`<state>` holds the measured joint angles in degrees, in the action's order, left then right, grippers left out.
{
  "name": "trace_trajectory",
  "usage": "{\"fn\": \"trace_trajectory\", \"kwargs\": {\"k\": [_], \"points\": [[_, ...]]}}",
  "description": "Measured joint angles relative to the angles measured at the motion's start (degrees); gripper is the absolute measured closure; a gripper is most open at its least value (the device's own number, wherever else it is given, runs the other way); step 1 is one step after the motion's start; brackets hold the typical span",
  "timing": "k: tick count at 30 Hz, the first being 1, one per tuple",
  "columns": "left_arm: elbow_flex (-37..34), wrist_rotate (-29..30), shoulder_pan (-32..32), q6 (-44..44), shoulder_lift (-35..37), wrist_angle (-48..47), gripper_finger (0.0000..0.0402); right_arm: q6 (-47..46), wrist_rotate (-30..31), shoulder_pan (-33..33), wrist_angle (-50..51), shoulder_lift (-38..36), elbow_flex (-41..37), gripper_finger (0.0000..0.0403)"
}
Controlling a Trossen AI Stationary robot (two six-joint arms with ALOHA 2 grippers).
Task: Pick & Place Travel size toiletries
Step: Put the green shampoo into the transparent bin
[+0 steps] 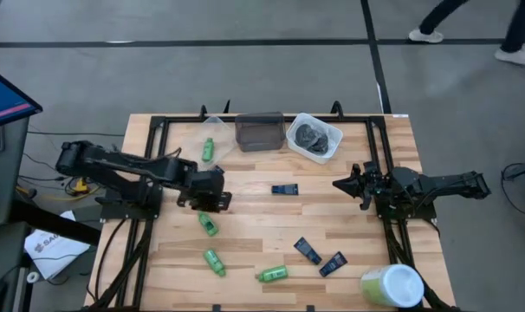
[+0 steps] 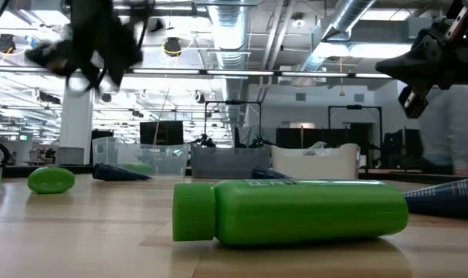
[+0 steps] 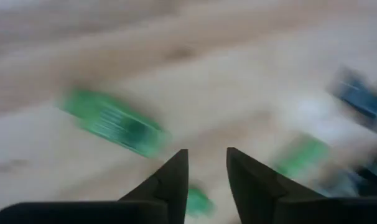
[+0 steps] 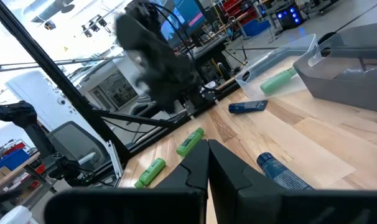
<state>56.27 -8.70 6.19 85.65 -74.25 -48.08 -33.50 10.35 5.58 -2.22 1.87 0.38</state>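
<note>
Small green bottles lie on their sides on the wooden table: one [image 1: 208, 224] just near of my left gripper, two more [image 1: 214, 262] [image 1: 272, 274] toward the near edge, and one [image 1: 208, 149] in the clear tub. Dark blue sachets lie flat at mid table [image 1: 284, 189] and near right [image 1: 307, 250] [image 1: 333, 263]. Dark grey lumps [image 1: 311, 134] sit in the white tub. My left gripper [image 1: 212, 198] [image 3: 207, 165] hovers open above the table, blurred, holding nothing. My right gripper [image 1: 342, 184] [image 4: 208, 148] is shut and empty, raised at the right side.
A clear tub [image 1: 215, 127], a dark tub [image 1: 259, 132] and a white tub [image 1: 330, 139] stand along the far edge. A big pale green-and-white cylinder [image 1: 391, 286] stands at the near right corner. Black frame rails run along both table sides. A person's legs pass beyond the table.
</note>
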Motion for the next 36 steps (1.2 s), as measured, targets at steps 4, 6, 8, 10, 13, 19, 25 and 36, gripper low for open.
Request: {"fn": "trace_trajectory", "kwargs": {"k": [4,6,8,10,13,19,25,36], "points": [[5.3,1.1,3.4,-0.3,2.7,1.1,0.0323,0.0,0.0,0.0,0.0,0.0,0.0,0.0403],[5.4,2.8,4.7,-0.7,4.1,3.2,0.0333,0.0,0.0,0.0,0.0,0.0,0.0,0.0403],[5.4,5.5,4.9,-0.9,5.3,5.8,0.0340,0.0,0.0,0.0,0.0,0.0,0.0,0.0403],[5.4,9.6,4.9,-1.2,6.1,8.0,0.0344,0.0,0.0,0.0,0.0,0.0,0.0,0.0403],[5.4,16.3,4.6,-6.0,6.4,11.5,0.0345,0.0,0.0,0.0,0.0,0.0,0.0,0.0403],[5.4,15.9,1.5,-1.2,4.7,4.0,0.0345,0.0,0.0,0.0,0.0,0.0,0.0,0.0403],[5.3,8.3,-0.5,0.3,0.5,-12.1,0.0345,0.0,0.0,0.0,0.0,0.0,0.0,0.0403],[3.7,8.3,-3.4,0.3,-11.0,-17.6,0.0323,0.0,0.0,0.0,0.0,0.0,0.0,0.0403]]}}
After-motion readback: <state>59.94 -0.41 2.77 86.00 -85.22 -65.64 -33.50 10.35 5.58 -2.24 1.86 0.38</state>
